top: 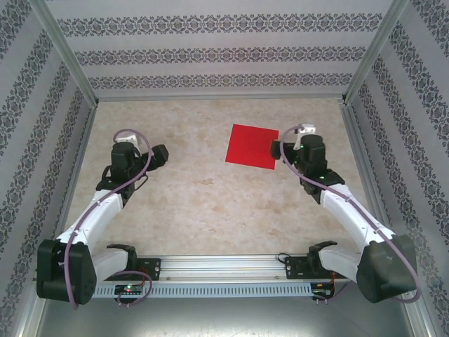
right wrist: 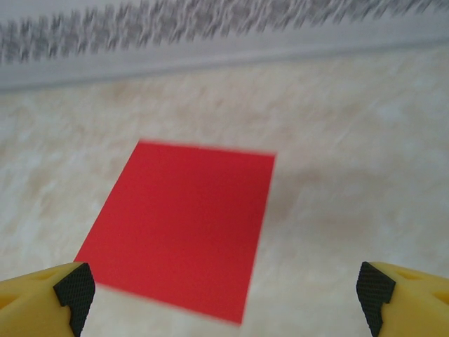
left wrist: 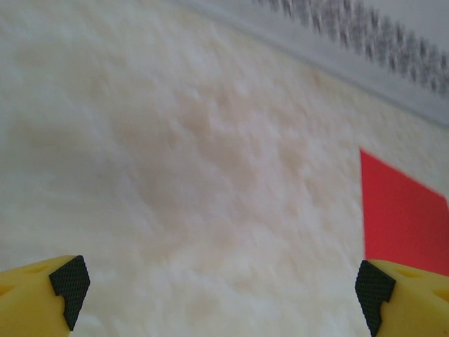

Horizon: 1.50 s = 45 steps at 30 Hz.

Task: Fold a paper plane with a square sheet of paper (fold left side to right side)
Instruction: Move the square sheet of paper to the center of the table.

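The square sheet of paper [top: 251,146] is bright red and lies flat on the table, right of centre towards the back, with no crease that I can see. My right gripper [top: 276,148] is open at the sheet's right edge. In the right wrist view the sheet [right wrist: 182,225] lies ahead between the wide-apart fingertips [right wrist: 76,289] of that gripper [right wrist: 224,298], mostly towards the left one. My left gripper [top: 163,155] is open over bare table well to the left of the sheet. In the left wrist view this gripper [left wrist: 221,295] holds nothing, and the sheet [left wrist: 403,217] shows at the right edge.
The marbled beige tabletop [top: 210,196] is enclosed by patterned walls [top: 217,53] at the back and on both sides, with metal posts at the back corners. A metal rail [top: 224,270] with both arm bases runs along the near edge.
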Motion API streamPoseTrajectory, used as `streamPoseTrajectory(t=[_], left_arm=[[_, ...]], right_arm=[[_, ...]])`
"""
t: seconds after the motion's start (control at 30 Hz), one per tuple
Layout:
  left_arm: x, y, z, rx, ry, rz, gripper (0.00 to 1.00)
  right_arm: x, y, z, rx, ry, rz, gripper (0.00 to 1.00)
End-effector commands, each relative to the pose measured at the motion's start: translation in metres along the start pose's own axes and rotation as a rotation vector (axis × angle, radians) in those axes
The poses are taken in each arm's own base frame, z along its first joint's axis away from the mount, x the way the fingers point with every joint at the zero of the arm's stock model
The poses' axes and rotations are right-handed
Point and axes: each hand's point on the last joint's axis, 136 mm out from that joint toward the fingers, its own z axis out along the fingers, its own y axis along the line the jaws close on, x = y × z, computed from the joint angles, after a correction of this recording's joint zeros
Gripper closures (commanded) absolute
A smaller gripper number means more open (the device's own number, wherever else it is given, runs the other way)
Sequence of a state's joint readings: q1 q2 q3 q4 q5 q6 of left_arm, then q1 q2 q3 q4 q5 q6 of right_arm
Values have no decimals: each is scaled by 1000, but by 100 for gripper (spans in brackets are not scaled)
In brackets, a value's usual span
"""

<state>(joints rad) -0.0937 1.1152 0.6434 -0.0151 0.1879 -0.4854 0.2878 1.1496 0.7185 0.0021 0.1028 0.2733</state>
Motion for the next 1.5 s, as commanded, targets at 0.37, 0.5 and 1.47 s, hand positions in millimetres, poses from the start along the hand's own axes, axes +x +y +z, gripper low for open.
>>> streamPoseTrajectory(t=[0.37,0.5,1.47], left_arm=[[67,-24,-42,81,187,-41,0],[66,-26,-47,86,183,-31,0],[62,-18,-61,44,151,-5,0]], right_arm=[[74,81,98,105,361,-141,2],[79,79,131,168,402,-144,2],[149,89,135,170,629,-30,2]])
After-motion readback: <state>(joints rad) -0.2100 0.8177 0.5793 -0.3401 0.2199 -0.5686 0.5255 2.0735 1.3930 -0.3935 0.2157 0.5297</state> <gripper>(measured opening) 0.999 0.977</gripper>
